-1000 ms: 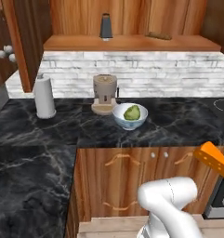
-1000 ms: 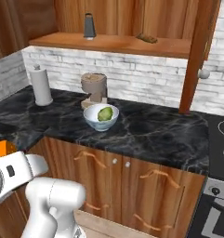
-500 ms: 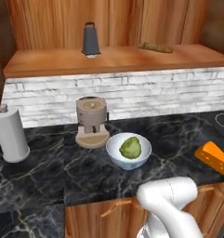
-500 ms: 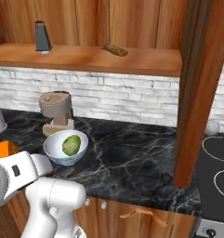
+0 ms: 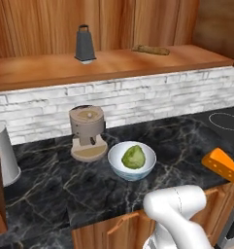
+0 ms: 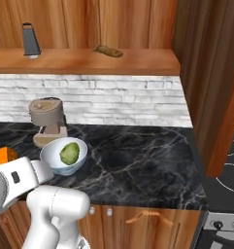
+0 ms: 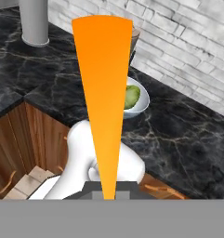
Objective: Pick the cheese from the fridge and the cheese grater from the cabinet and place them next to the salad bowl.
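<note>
Holding the cheese [image 7: 103, 93] is what the gripper [image 7: 104, 194] is doing right now, jaws clamped tight on the narrow end of the orange wedge so it sticks straight out along the hand view; from the left base view the cheese [image 5: 222, 165] hangs in the air off the front edge of the bench [image 5: 50, 189], to the right of the salad bowl [image 5: 132, 160] and well apart from it; the bowl sits on the black marble with a green lettuce head [image 5: 133, 157] inside, just beside the tan coffee machine [image 5: 87, 132]; the cheese grater [image 5: 84, 44] stands upright on the wooden shelf of the cabinet [image 5: 45, 68], up above the coffee machine; some brown lumpy thing [image 5: 150, 49] lies further right on that same shelf, can't tell what it is.
</note>
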